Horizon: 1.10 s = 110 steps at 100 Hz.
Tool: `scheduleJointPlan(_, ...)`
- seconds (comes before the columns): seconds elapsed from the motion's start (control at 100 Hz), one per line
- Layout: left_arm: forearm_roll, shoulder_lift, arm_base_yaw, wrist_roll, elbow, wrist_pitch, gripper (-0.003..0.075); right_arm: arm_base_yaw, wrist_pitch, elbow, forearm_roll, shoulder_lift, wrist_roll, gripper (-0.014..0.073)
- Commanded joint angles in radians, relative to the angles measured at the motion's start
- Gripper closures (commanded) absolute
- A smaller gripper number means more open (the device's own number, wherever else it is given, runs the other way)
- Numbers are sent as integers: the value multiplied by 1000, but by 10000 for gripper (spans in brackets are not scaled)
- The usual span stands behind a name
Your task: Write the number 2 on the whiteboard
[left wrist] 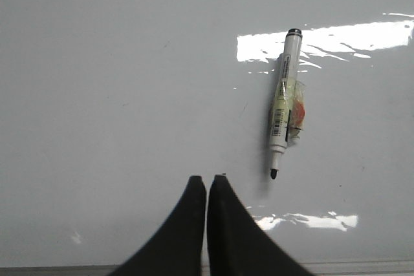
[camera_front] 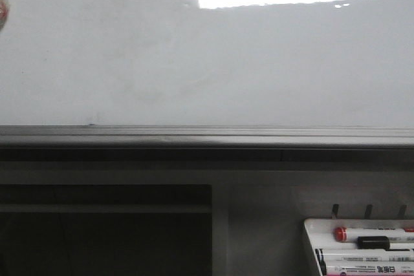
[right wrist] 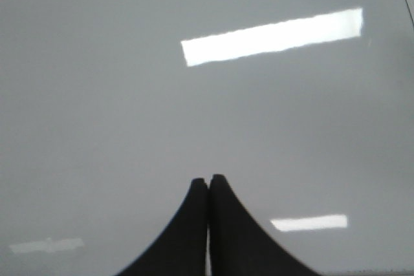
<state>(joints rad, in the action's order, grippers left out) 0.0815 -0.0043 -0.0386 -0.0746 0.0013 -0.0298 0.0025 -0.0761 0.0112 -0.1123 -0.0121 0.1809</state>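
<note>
So far, nothing of the task is showing as done. The whiteboard [camera_front: 207, 50] is filling most of the front view, its glossy grey-white face carrying only faint smudges and a bright reflected strip of light, and no stroke of the number 2 is appearing on it in any view; the whole digit is still to be written. Its grey metal ledge [camera_front: 207, 135] is running along the lower edge.

In the left wrist view the left hand [left wrist: 207, 179] is sitting clenched and empty, its two dark fingertips pressed together, just beside the tip of a marker [left wrist: 285, 103] that is lying uncapped and ungrasped against the board surface, black nib pointing toward the hand. In the right wrist view the right hand [right wrist: 208, 179] is likewise clenched on nothing, facing bare board. By my judgement, picking up that marker is the step now waiting.

At the near right of the front view a white tray [camera_front: 309, 229] is holding several more markers, one with a red cap [camera_front: 340, 233].

As for writing, the loose marker is bearing a barcode and a pale label too small to read, and the tray markers are showing printed characters that stay illegible.
</note>
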Motion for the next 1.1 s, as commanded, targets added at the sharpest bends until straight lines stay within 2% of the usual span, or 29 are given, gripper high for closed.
scheduleJointPlan(0.0,-6,-27,1,-3,10,-107,740,-6,-101,22,2,-14,-2,663)
scheduleJointPlan(0.16,-8,-27,1,-3,-42,-119,740,-6,30,-56,-22,-13,-2,663)
scheduleJointPlan(0.26,-25,-24,1,-3,-132,-60,740,-6,145,-159,-50,-8,-2,663)
scheduleJointPlan(0.42,-43,32,1,-3,-333,153,740,-6,308,-333,-65,67,-37,663)
scheduleJointPlan(0.57,-43,146,1,1,-507,320,740,-6,473,-517,-65,213,-71,663)
scheduleJointPlan(0.71,-43,262,1,65,-625,469,740,-6,605,-661,-50,357,-165,663)
scheduleJointPlan(0.87,-48,360,1,85,-671,538,740,-6,697,-756,-19,481,-189,663)
scheduleJointPlan(1.09,-51,420,1,85,-669,553,740,-6,740,-762,75,569,-189,663)
